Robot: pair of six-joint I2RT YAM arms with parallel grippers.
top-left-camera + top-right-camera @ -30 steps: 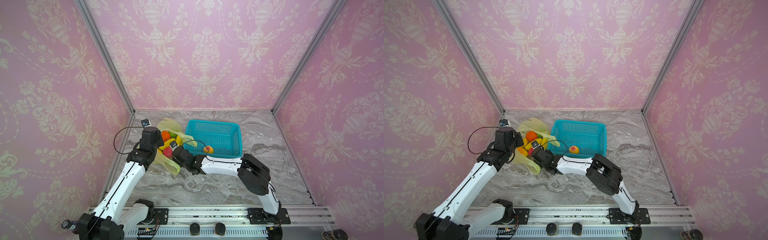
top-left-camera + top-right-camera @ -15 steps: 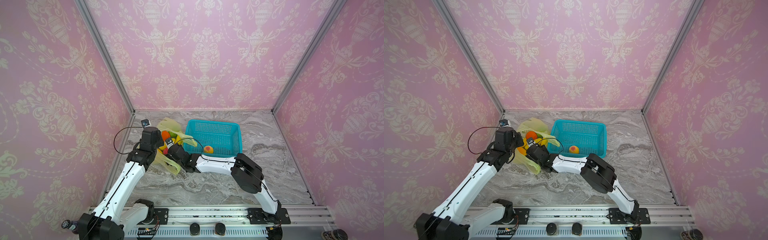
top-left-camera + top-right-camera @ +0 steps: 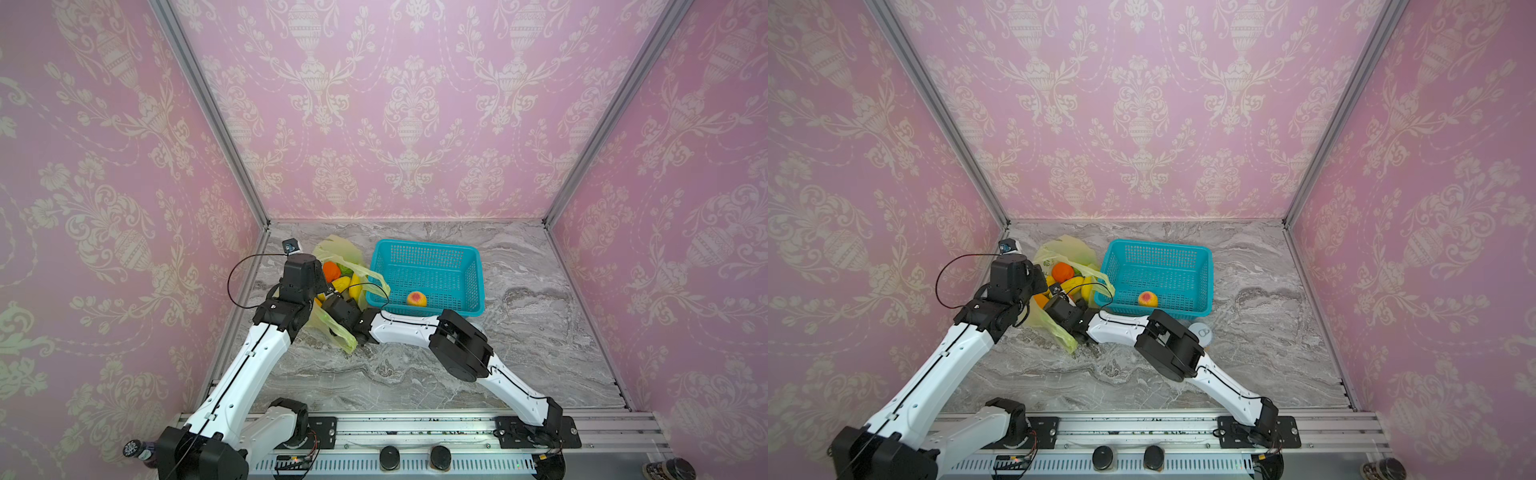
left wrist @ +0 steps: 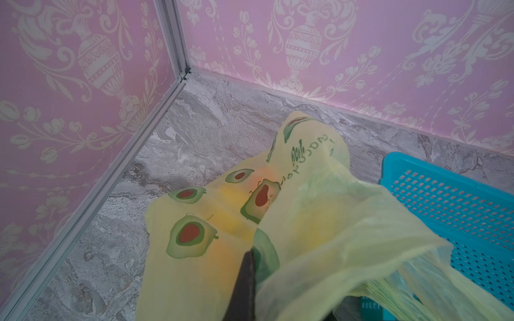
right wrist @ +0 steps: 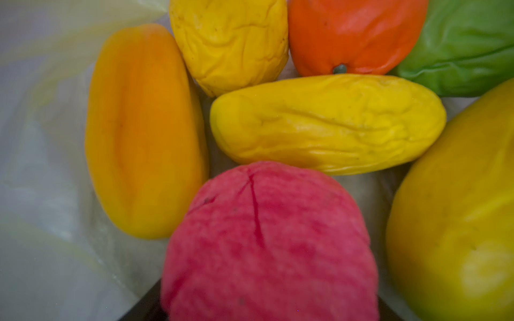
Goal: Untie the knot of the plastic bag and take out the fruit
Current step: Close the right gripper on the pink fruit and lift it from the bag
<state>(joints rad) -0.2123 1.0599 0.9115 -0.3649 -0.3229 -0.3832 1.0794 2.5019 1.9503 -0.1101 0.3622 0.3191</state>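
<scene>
On the far left of the bench (image 3: 519, 332), the plastic bag (image 3: 338, 249) gapes unknotted, one fruit (image 3: 416, 298) already in the basket (image 3: 428, 245), several still inside — left end effector (image 4: 246, 266) pinching its film, right end effector (image 3: 336, 293) at a pink-red fruit (image 5: 269, 244), grip impossible to tell.

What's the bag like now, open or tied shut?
Open. In both top views the bag gapes with bare fruit showing; the right wrist view looks straight at uncovered fruit inside.
</scene>
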